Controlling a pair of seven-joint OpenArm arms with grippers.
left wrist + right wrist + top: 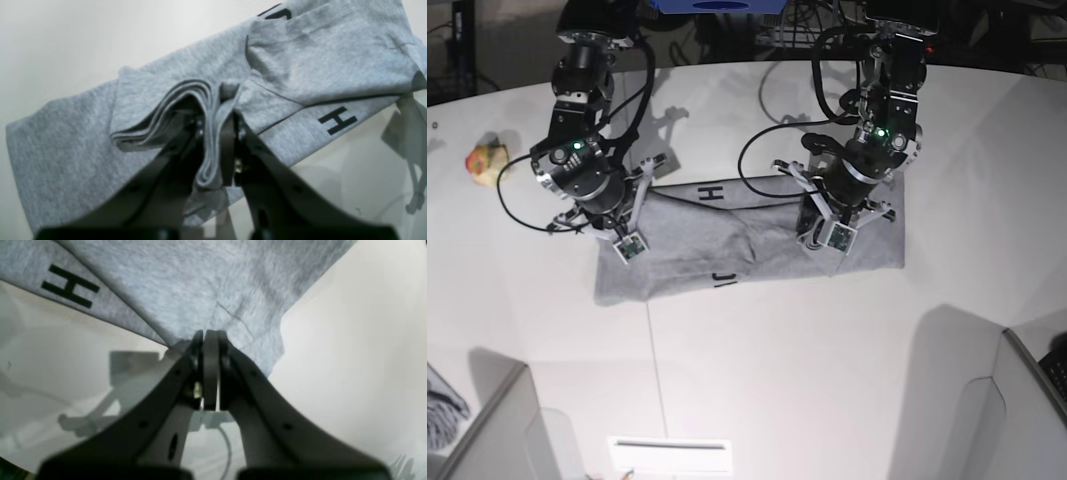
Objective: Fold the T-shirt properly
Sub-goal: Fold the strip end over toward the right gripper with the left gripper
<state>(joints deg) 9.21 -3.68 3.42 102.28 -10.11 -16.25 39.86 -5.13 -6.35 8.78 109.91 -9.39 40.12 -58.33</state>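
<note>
A: Where does the T-shirt (pixel 747 250) lie in the base view?

B: Across the middle of the white table (pixel 757 400), a long grey band with both arms standing over it. Black letters show on its upper edge and again on its lower edge near the centre of the frame.

A: What does the left wrist view add?

B: The left gripper (pixel 213 133) is clenched on a bunch of stacked grey folds that rise between its two dark fingers (pixel 228 146). A black H sits at the right of that frame, and a folded flap fills the upper right. The base view hides much of the bunch under the arm.

A: And the right gripper (pixel 208 340)?

B: In its own wrist view the jaws are pressed together at the cloth's corner, where a seam line meets them. No fabric is caught there. The H shows in the upper left.

A: Anything only the base view has?

B: A small yellow-and-red toy (pixel 485 163) at the left edge, well apart from the shirt, and a striped cloth scrap (pixel 442 410) at lower left
</note>
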